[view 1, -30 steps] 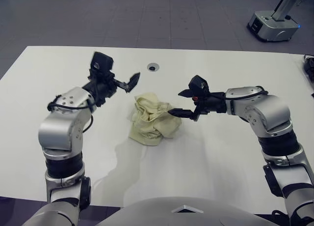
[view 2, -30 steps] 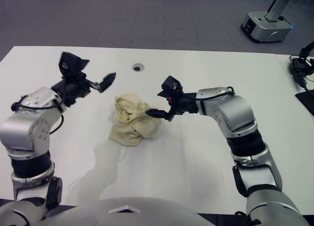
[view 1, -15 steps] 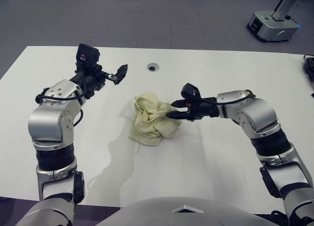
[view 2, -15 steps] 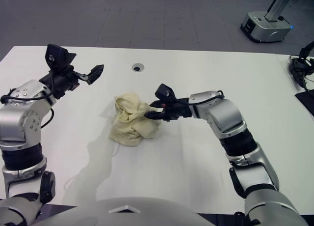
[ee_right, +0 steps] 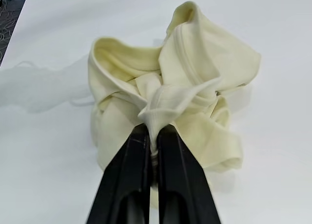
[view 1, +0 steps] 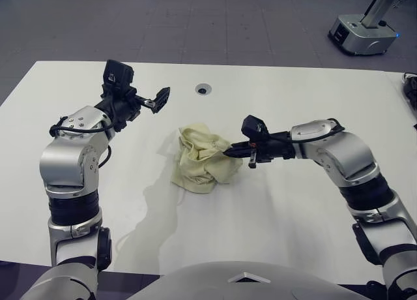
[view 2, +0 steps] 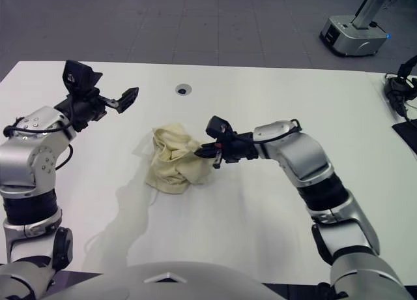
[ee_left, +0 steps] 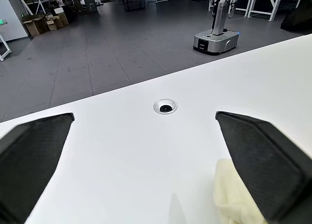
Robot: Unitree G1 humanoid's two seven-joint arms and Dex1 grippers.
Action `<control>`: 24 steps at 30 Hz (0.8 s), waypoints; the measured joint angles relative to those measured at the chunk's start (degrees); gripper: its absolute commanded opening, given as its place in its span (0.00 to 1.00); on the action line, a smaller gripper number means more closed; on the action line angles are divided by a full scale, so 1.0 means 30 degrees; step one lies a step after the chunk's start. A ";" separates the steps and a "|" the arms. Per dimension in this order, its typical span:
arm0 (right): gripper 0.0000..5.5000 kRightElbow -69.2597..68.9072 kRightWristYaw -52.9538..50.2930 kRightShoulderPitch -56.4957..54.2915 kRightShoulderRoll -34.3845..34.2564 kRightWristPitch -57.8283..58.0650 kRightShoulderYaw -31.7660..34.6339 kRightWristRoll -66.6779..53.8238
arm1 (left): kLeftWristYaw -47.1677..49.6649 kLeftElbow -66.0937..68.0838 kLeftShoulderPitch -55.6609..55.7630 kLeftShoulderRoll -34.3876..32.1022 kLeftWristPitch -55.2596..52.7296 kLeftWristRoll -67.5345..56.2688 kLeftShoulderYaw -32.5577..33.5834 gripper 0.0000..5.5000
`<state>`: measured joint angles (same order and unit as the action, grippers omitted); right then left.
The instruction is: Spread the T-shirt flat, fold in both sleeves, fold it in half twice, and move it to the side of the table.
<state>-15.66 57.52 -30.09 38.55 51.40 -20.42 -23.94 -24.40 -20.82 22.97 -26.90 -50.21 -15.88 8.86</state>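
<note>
Since a second ago, the right gripper has gone from open beside the cloth to pinched shut on it. The left arm has drawn back toward the robot's left, away from the shirt. The T-shirt lies crumpled in a pale yellow heap near the middle of the white surface, not yet spread, its folds bunched and twisted over one another. The right gripper holds a raised fold at the heap's right edge, its two black fingers pressed together with the fabric caught between their tips. The left gripper hangs above the surface to the left of the heap and apart from it, its jaws spread wide with nothing between them. A round cable grommet sits in the surface just beyond the shirt. Past the far edge, a wheeled robot base stands on the grey floor.
</note>
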 measured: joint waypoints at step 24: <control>0.00 0.0088 0.3263 0.1278 0.2583 -0.4596 -0.1574 0.3315 | -1.4451 2.4552 1.4314 0.0855 2.3676 0.9977 -1.3111 0.98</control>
<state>-15.39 67.31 -26.26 46.30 37.61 -25.14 -14.00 -67.75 52.84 65.91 -24.33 20.82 14.05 -30.47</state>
